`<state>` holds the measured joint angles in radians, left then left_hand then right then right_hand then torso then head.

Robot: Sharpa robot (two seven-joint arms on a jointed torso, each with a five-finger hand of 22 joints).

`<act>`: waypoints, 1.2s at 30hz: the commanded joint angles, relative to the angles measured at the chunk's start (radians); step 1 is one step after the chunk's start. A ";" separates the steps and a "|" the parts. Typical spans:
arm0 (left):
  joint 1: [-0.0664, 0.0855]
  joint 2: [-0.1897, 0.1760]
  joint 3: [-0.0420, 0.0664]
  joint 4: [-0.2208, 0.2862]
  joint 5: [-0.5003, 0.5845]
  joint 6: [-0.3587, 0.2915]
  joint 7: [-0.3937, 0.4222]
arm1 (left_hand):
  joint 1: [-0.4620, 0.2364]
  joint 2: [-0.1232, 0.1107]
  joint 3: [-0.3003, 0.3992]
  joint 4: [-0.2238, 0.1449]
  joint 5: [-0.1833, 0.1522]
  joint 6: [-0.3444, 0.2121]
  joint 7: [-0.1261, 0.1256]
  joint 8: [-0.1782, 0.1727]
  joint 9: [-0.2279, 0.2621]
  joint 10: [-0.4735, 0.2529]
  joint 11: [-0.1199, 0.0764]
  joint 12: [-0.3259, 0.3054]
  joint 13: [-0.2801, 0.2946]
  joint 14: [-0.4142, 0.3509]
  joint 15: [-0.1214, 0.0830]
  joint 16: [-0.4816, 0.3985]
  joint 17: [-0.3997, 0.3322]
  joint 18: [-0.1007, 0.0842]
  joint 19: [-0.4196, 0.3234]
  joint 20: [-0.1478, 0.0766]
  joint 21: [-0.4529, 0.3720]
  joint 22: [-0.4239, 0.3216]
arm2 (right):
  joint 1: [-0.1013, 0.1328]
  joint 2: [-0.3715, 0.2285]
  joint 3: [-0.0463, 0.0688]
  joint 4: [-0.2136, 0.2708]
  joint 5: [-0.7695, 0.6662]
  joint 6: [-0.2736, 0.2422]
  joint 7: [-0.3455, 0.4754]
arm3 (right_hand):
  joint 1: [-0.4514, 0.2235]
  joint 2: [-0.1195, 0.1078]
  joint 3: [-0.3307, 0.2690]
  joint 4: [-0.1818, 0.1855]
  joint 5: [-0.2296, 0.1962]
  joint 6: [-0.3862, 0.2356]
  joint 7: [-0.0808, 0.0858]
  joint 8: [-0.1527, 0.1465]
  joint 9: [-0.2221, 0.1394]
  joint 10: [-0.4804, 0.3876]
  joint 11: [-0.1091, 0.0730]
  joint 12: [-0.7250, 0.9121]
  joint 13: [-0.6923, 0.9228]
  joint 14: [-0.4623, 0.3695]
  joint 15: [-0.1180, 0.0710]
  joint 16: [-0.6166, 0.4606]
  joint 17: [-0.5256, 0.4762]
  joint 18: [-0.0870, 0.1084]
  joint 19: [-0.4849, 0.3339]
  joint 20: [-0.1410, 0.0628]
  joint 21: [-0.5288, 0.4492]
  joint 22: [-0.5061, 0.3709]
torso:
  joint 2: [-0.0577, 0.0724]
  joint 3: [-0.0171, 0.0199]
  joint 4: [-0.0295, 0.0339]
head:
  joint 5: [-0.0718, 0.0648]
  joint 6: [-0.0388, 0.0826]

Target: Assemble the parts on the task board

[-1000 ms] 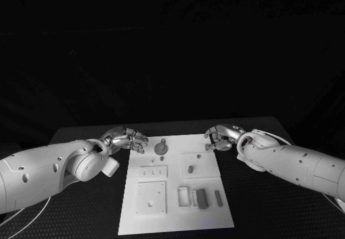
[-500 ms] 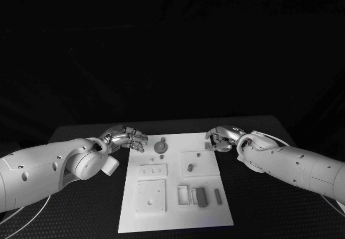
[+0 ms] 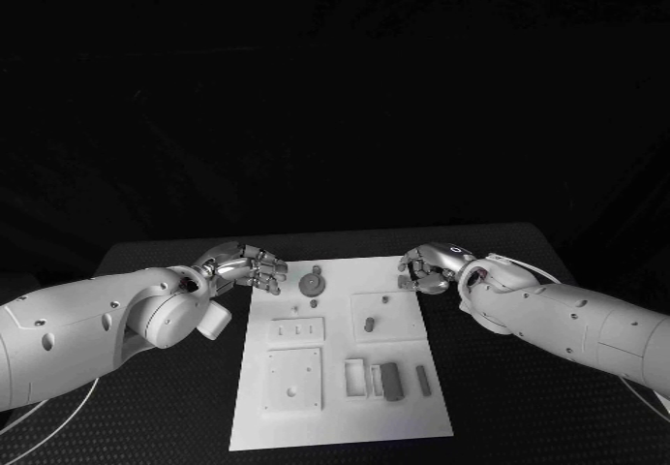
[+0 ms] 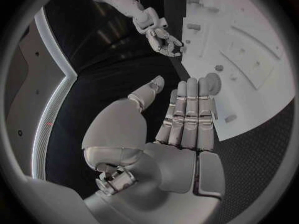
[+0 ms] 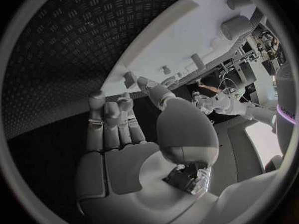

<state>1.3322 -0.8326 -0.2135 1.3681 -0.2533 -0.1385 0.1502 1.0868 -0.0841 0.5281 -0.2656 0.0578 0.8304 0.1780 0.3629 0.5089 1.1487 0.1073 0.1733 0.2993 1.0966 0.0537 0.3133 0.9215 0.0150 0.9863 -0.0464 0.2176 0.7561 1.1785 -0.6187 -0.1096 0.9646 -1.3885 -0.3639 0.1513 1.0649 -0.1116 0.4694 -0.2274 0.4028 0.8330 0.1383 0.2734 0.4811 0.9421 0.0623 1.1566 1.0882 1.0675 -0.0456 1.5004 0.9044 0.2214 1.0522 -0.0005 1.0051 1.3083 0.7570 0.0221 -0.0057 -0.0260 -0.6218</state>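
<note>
The white task board (image 3: 350, 426) lies in the middle of the black table. A round grey part (image 3: 313, 284) lies near its far edge, and a small grey peg (image 3: 369, 326) stands in a raised square right of centre. Several long grey parts (image 3: 392, 382) lie at the near right. My left hand (image 3: 249, 267) hovers at the board's far left corner, fingers straight, thumb apart, holding nothing (image 4: 187, 114). My right hand (image 3: 430, 266) hovers at the far right corner, also empty (image 5: 118, 129). The round part (image 4: 214, 82) sits just beyond the left fingertips.
Black textured table (image 3: 517, 387) surrounds the board on every side. Raised white blocks (image 3: 294, 381) with holes sit on the board's left half. My two white forearms flank the board along both sides.
</note>
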 commanded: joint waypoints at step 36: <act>0.000 -0.001 0.001 0.005 0.000 0.017 0.008 | -0.008 -0.001 -0.002 0.006 -0.004 -0.007 0.003 -0.004 0.000 -0.002 0.004 -0.007 0.003 0.006 -0.001 -0.007 0.003 -0.003 0.001 0.000 -0.008 0.003 | -0.022 0.031 0.000 -0.040 -0.028 0.012 -0.010 | -0.008 0.019 -0.002 0.006 0.007 0.068 0.010 0.020 0.008 0.005 -0.023 0.009 -0.006 0.005 -0.019 0.008 0.001 0.040 0.006 -0.008 0.014 0.020 | 0.000 0.0004 -0.0008 | 0.001 -0.017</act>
<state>1.3322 -0.8341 -0.2134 1.3704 -0.2535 -0.1362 0.1496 1.0868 -0.0841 0.5281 -0.2656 0.0578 0.8304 0.1781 0.3629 0.5087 1.1488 0.1072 0.1692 0.3012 1.0966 0.0537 0.3093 0.9233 0.0150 0.9864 -0.0464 0.2138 0.7575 1.1582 -0.5883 -0.1091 0.9247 -1.4054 -0.3606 0.1399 1.0558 -0.1025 0.4667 -0.2246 0.4067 0.8718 0.1271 0.2875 0.4876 0.9458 0.0480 1.1605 1.0831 1.0723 -0.0549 1.5015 0.9041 0.2214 1.0580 -0.0051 1.0149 1.3083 0.7572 0.0220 -0.0055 -0.0251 -0.6366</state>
